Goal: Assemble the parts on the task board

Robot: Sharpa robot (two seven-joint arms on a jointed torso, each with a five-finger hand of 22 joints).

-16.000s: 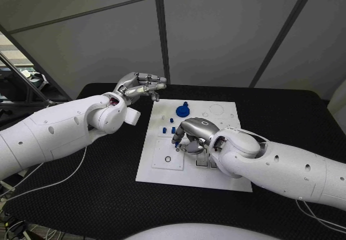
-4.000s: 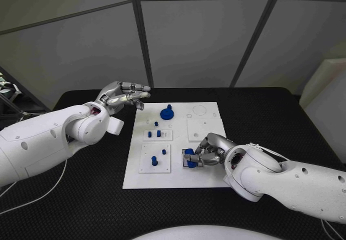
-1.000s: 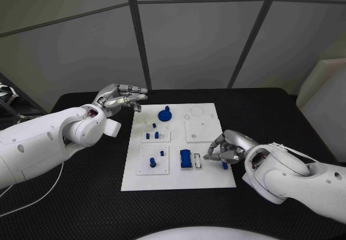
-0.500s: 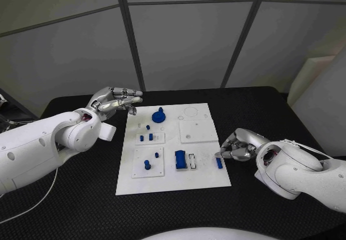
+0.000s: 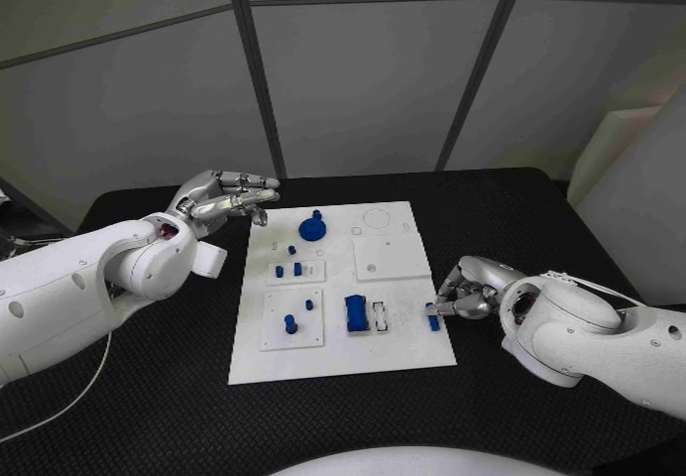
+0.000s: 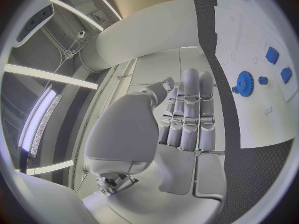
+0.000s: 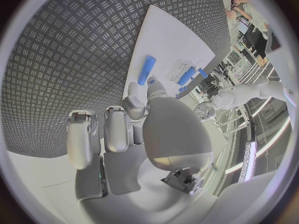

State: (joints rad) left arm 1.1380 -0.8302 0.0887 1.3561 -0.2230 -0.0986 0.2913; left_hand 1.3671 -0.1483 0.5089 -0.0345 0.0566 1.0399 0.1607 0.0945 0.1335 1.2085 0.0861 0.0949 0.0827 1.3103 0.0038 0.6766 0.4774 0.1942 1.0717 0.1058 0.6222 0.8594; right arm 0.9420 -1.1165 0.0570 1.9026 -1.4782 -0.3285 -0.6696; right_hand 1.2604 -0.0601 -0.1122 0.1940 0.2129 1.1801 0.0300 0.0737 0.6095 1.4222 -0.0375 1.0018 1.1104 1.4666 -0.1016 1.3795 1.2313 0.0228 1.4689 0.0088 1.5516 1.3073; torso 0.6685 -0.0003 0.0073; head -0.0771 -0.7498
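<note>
Small blue plastic bar (image 5: 433, 322) lies on the white task board (image 5: 400, 357) edge, long axis 12-to-6, touching the right robot hand (image 5: 469, 297) at its 9 o'clock; fingers curled, grasp uncertain. Left robot hand (image 5: 222, 198), farther off, holds nothing.

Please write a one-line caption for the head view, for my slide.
Right hand touches a small blue part at the task board edge; left hand hovers off its far corner.

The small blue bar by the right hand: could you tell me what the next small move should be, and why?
Probably close the right hand on the small blue bar and lift it. The bar lies flat at the task board's right edge, just off the fingertips and apparently not gripped.
</note>
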